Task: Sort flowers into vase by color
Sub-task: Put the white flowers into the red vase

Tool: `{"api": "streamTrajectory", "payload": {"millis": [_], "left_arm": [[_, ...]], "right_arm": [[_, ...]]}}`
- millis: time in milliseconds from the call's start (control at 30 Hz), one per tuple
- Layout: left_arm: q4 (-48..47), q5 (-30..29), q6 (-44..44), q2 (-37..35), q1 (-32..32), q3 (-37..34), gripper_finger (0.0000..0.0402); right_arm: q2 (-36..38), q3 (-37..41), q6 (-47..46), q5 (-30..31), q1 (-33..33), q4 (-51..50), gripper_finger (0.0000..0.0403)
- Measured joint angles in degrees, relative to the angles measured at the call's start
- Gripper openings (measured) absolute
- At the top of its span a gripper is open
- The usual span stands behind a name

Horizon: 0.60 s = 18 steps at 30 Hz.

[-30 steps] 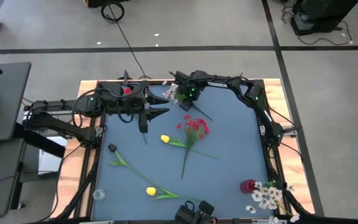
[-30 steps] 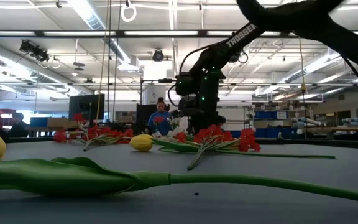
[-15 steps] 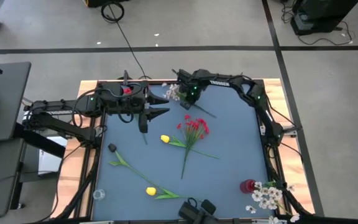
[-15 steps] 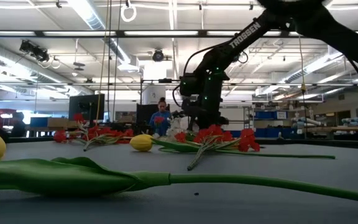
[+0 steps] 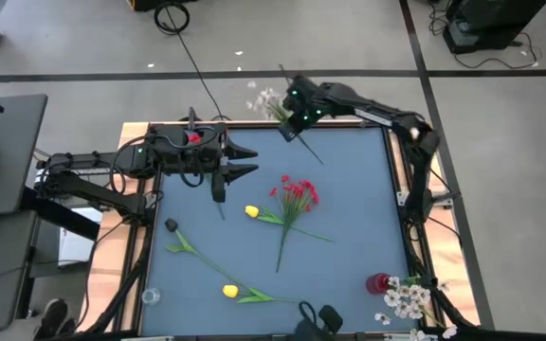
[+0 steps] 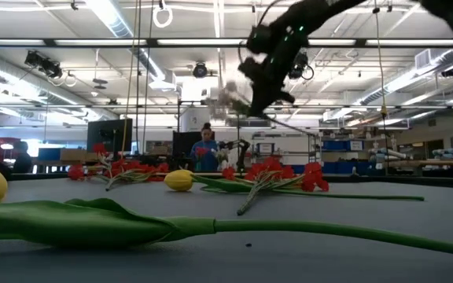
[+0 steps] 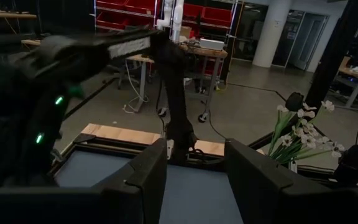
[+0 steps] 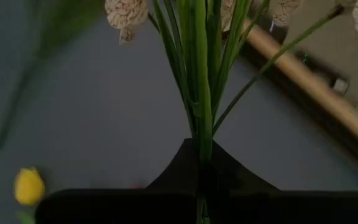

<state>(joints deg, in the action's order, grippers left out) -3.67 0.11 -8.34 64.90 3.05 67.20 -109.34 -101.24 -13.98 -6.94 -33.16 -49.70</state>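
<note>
One white flower spray (image 5: 271, 102) clamped by stem in right gripper (image 5: 295, 117), lifted above table's far edge (image 5: 254, 126). Left gripper (image 5: 245, 160) parted, empty, over far-left table. Red flowers (image 5: 297, 194), two yellow tulips (image 5: 251, 212) lie on table.

Two dark, jointed arms carry black cables, small green lights, and flat black-fingered tools.

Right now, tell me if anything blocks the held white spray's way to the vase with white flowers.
Nothing visible does. The right gripper holds the white spray in the air; the red flowers lie flat below. The vase stands at the near right corner.
</note>
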Motion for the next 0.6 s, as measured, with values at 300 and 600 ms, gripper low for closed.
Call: {"api": "streamTrajectory", "payload": {"millis": [300, 600], "left_arm": [[0.0, 0.0, 0.0, 0.0, 0.0, 0.0, 0.0167], [0.0, 0.0, 0.0, 0.0, 0.0, 0.0, 0.0167]], "right_arm": [[26.0, 28.2, -10.1, 1.6, 8.0, 25.7, 0.0012], [53.9, 50.6, -9.6, 4.3, 15.6, 35.8, 0.0012]]}}
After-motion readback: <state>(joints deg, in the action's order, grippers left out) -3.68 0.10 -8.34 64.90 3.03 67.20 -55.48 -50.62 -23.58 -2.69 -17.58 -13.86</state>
